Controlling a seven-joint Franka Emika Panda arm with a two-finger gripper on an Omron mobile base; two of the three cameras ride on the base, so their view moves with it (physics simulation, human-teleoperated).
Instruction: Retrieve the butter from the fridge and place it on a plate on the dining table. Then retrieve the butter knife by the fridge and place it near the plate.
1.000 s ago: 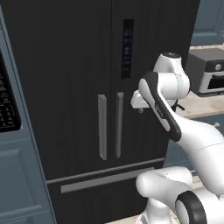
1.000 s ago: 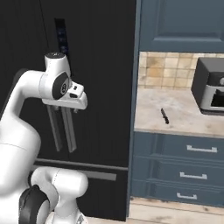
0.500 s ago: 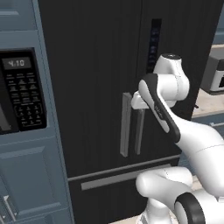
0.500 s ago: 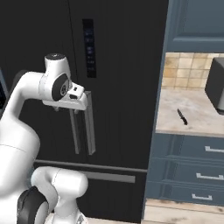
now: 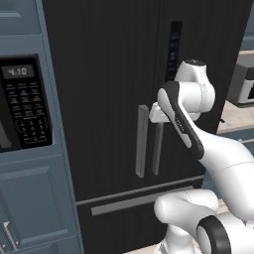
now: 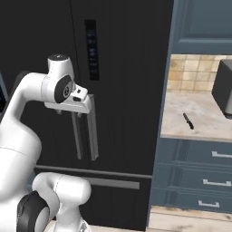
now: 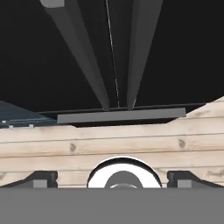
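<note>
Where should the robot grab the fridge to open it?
Probably on one of the two grey upright bar handles in the middle of the fridge, coming straight at the front. Each bar is long and slim and seems to stand off the door, so the open fingers could likely close across it from the sides. Which door hides the butter, I cannot tell.

Flat, even rendered light w/ no hard shadows or glare — sharp throughout, fridge (image 5: 114, 74) front v. dark.

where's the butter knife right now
In the right base view the butter knife lies on the counter right of the closed fridge, left of a dark appliance.
</note>
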